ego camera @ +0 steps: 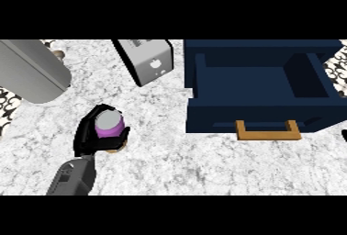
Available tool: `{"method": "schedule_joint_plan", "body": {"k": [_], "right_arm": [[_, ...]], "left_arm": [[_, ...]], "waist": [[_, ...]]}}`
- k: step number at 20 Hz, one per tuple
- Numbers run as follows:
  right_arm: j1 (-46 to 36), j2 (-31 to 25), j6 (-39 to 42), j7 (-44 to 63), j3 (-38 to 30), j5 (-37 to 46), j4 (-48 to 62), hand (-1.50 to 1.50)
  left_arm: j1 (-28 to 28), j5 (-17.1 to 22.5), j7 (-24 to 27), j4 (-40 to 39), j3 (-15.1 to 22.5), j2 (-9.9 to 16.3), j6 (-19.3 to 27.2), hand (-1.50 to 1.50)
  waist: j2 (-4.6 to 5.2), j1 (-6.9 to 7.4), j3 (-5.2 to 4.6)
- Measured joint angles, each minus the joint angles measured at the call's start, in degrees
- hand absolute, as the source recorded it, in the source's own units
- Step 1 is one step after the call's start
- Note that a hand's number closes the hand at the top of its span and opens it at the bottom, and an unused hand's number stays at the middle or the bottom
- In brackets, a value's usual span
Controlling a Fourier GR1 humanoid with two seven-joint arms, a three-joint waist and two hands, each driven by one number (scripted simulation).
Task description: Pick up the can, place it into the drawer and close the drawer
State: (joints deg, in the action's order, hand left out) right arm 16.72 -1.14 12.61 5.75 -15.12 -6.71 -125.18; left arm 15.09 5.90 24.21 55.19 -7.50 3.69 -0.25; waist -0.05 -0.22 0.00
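Small purple cylindrical can with grey lid (108,124) upright on white-grey marbled stone counter (203,160), well left of open drawer. Black left hand (95,135) curled round can. Navy box-shaped drawer (261,87), tan bracket handle (268,130), pulled out; nothing visible inside. Silver boxy toaster (148,58) behind; large matte grey rounded appliance (30,69) far left. Right hand barely visible at right edge (344,135); fingers indiscernible.

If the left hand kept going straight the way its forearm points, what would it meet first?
Probably the toaster. The left hand, curled round the can, points up the counter and slightly right, not toward the drawer. Height is unclear, so it might pass over.
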Motion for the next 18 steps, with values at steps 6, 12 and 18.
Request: {"method": "schedule_joint_plan", "body": {"k": [6, 12, 18], "right_arm": [[0.6, 0.2, -0.3, -0.6, 0.0, 0.3, 0.2, -1.50], [1.5, 0.1, -0.8, -1.8, 0.4, 0.3, 0.1, -1.50], [0.3, -0.1, -1.1, 0.1, 0.0, 0.3, -0.6, -1.50]], "left_arm": [[-0.7, 1.6, -4.5, 6.4, -0.7, 1.7, 0.7, 1.50], [0.9, 0.4, -12.8, 15.9, 2.7, 1.1, 3.0, 1.50], [4.1, -3.2, -20.2, 23.8, 7.6, -1.6, 7.2, 1.50]], "waist": [[-0.03, 0.09, 0.00], [-0.06, 0.11, 0.01], [-0.05, 0.04, 0.02]]}}
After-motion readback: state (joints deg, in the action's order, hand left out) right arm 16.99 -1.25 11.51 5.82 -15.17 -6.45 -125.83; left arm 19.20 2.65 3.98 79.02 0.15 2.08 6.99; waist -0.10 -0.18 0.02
